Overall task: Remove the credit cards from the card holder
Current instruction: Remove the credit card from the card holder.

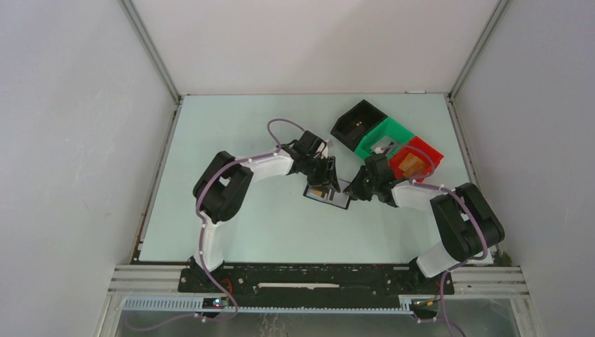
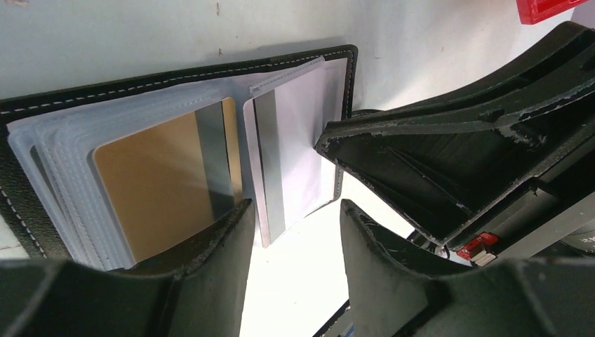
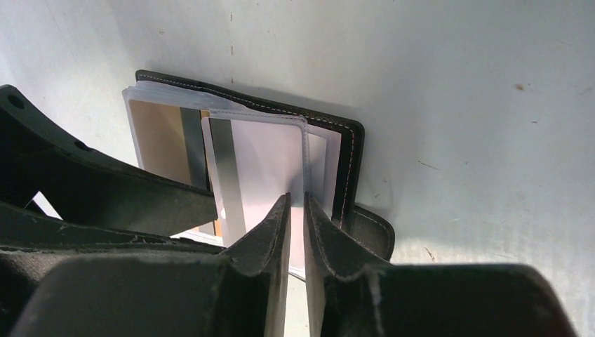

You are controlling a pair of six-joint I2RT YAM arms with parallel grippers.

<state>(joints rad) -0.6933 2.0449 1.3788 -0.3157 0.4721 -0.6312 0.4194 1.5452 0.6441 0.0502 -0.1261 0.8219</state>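
The card holder (image 1: 328, 196) lies open on the table, its black stitched leather edge (image 2: 175, 70) framing clear sleeves. A pale credit card (image 2: 302, 140) with a grey stripe shows in the right sleeve (image 3: 266, 161). An orange-tan piece (image 2: 154, 182) fills the left sleeve (image 3: 158, 144). My left gripper (image 2: 296, 205) hovers open over the holder's middle, nothing between its fingers. My right gripper (image 3: 296, 199) comes in from the right (image 1: 354, 188), its jaws closed to a thin slit, tips resting on the pale card's sleeve near the holder's right side.
Three open bins stand in a row at the back right: black (image 1: 358, 121), green (image 1: 384, 137) and red (image 1: 417, 156), the red one holding something tan. The right gripper's fingers (image 2: 421, 154) crowd the left wrist view. White walls enclose the table.
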